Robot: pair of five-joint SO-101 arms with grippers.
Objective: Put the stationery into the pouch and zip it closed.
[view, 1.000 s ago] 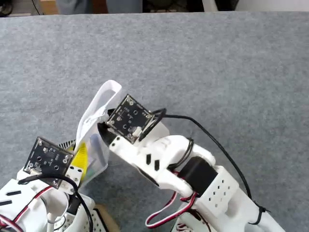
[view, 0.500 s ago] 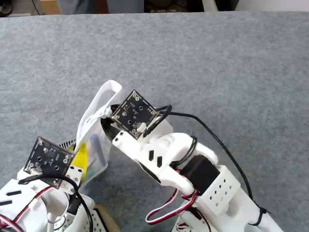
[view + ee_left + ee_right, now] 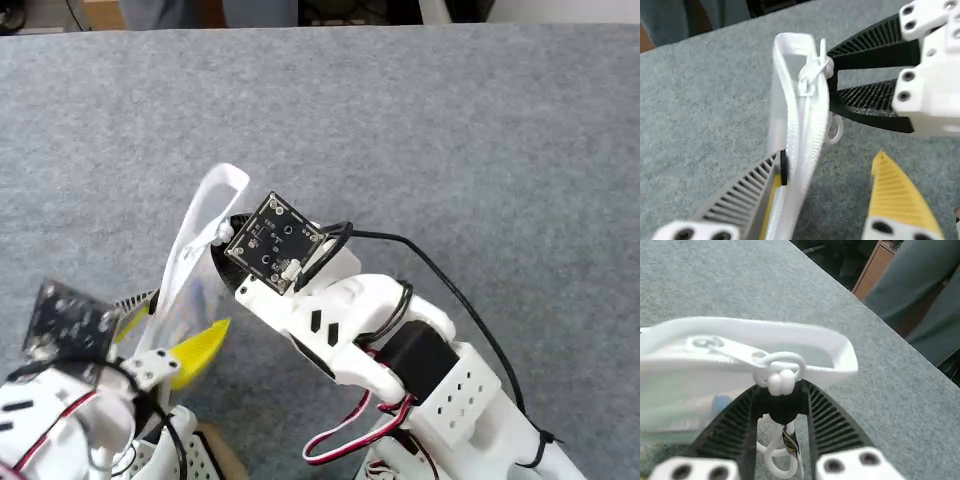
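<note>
Pouch [image 3: 212, 200] sits left of centre in the high view. Right hand [image 3: 782, 390] pinching its zip pull [image 3: 774, 382]; left hand [image 3: 829, 157] spread wide, lower left.

From above, my right wrist's camera board [image 3: 272, 243] covers part of my right gripper [image 3: 782, 392], the pouch [image 3: 190, 270] blurs its contents to a bluish smear [image 3: 720, 402], and my left gripper [image 3: 829, 157] has its finger bases cut off at the wrist view's edge
</note>
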